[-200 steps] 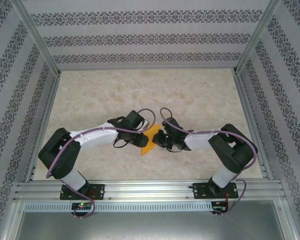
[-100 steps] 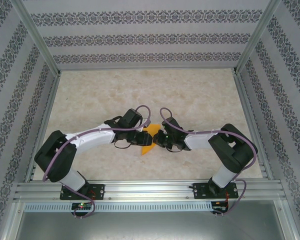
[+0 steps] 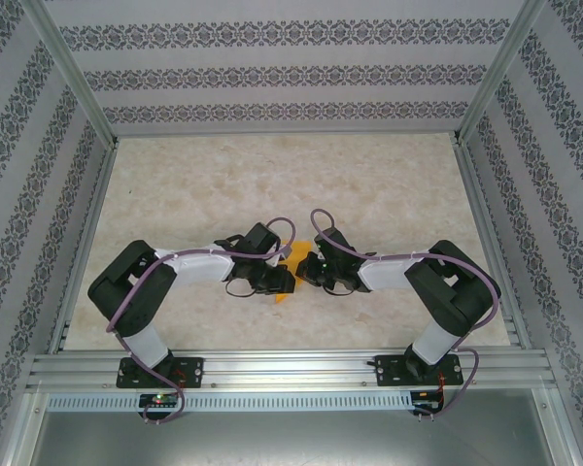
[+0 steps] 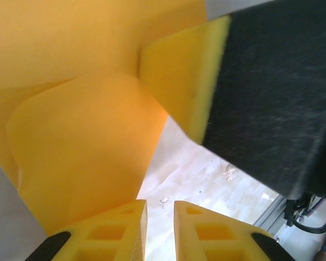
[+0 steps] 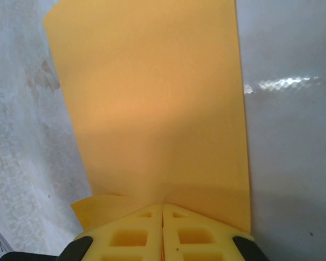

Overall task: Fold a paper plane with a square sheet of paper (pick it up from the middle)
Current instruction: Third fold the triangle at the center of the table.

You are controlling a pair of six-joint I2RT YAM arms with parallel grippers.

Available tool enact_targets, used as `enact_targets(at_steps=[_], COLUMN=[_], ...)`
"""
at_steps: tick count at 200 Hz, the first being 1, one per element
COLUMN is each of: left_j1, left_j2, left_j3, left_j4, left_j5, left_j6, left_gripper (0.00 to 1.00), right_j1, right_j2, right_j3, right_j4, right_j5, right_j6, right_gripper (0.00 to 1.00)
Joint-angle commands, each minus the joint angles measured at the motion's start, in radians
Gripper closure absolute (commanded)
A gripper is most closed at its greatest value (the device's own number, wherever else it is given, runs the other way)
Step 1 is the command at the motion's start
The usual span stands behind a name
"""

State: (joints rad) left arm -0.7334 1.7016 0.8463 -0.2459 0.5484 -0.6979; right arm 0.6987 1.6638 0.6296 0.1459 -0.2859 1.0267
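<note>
The square sheet of paper (image 3: 291, 258), orange-yellow and partly folded, hangs between the two grippers just above the table. My right gripper (image 5: 163, 205) is shut on its near edge, and the sheet (image 5: 157, 98) stretches away from those fingers with a small flap at the left. My left gripper (image 4: 160, 204) stands open by a narrow gap, with bare table showing between its fingers. A curved fold of the paper (image 4: 81, 163) lies just left of it. The right gripper's finger (image 4: 179, 76) presses on the paper at upper right. In the top view the left gripper (image 3: 284, 277) sits close to the right gripper (image 3: 301, 267). A paper plane is out of view.
The marble-patterned tabletop (image 3: 272, 175) stretches behind the arms. An aluminium frame rail (image 3: 291, 364) runs along the near edge, and patterned walls stand on three sides.
The left gripper has come down and toward the near edge beside the paper, and its jaws have narrowed. Less of the sheet shows from above. The right arm has not moved.
</note>
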Motion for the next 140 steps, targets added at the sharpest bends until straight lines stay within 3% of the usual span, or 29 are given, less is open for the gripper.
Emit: enact_targets(at_steps=[1, 83, 140], left_j1=[0.008, 0.008, 0.007], left_j2=[0.020, 0.035, -0.041], left_j3=[-0.024, -0.095, -0.163], left_j4=[0.034, 0.019, -0.019], left_j5=[-0.017, -0.019, -0.014], left_j6=[-0.002, 0.009, 0.011], left_gripper=[0.79, 0.79, 0.79], right_j1=[0.011, 0.010, 0.009], right_j2=[0.050, 0.057, 0.063], right_j3=[-0.010, -0.005, 0.007], right_j4=[-0.090, -0.111, -0.140], right_j5=[0.052, 0.059, 0.068], right_j6=[-0.017, -0.022, -0.031], right_gripper=[0.92, 0.92, 0.92])
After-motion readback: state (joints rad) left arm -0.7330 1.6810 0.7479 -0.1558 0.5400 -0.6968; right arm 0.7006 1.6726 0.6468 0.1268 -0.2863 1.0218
